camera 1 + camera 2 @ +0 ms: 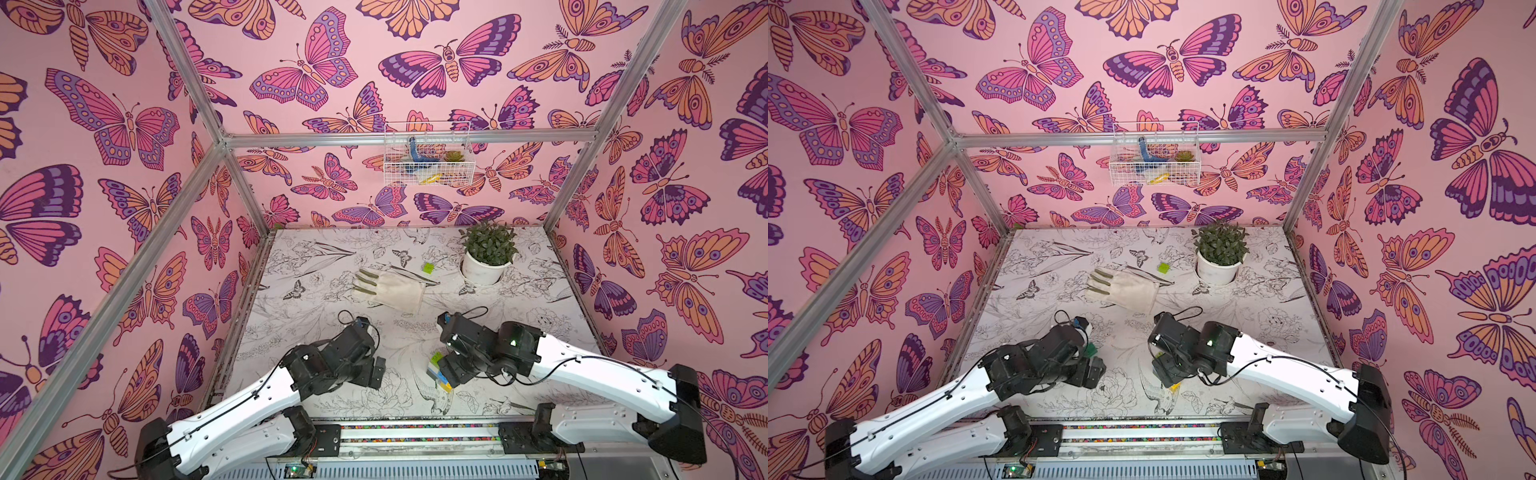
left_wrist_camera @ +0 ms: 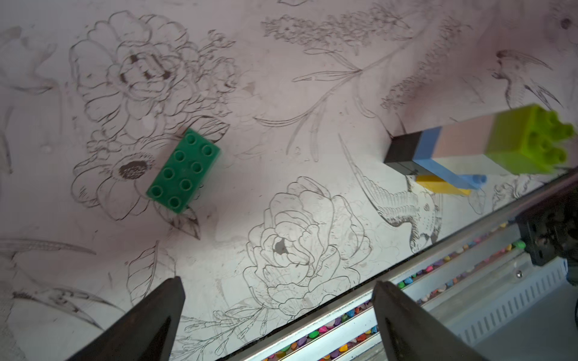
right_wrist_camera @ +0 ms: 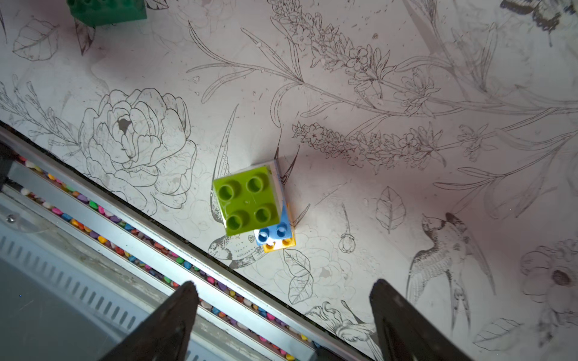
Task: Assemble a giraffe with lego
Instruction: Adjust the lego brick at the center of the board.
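On the floral tabletop (image 3: 406, 93) we see the giraffe (image 3: 255, 208) standing alone (lime brick (image 3: 244, 193) topmost); right gripper (image 3: 285, 283) and left gripper (image 2: 278, 282) gape wide, empty, dark green brick (image 2: 184, 172) apart.

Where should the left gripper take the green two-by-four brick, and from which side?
Grip the dark green two-by-four plastic brick across its two long side walls, at mid-length, coming straight down. It lies flat, studs up, so those walls are its flat, parallel faces. The open left gripper likely needs turning to span the short width.
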